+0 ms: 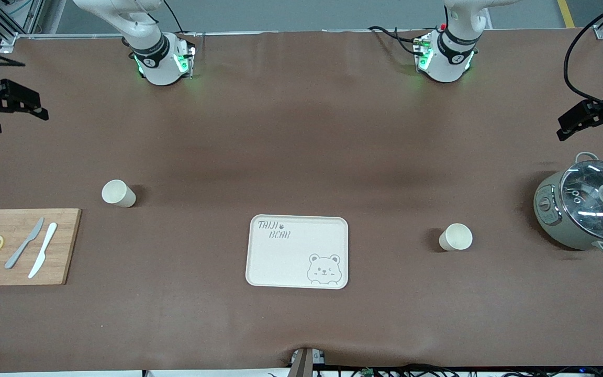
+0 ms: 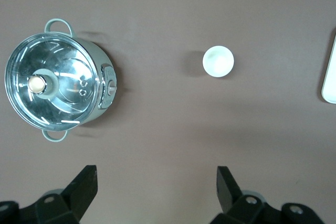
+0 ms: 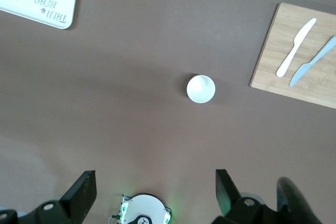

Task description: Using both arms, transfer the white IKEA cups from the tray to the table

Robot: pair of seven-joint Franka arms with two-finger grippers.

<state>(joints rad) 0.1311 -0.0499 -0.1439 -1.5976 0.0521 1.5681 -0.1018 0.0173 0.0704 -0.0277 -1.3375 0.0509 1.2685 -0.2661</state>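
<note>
Front view: the tray (image 1: 297,252) lies bare mid-desk (image 1: 301,157), wide brown room around it. Both plain white cups stand upright on the desk, one (image 1: 118,193) toward the right arm's end, one (image 1: 455,237) toward the left's. Left end effector (image 2: 155,187) and right end effector (image 3: 155,187) hang spread, holding nothing.

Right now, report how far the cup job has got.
Looks done: the cream bear-print tray holds nothing, and both small cream-white tapered cups stand upright on the brown table, one toward the right arm's end, one toward the left arm's. In hand: nothing; the left gripper and right gripper hang open at the table's ends. Left: nothing visible.
</note>
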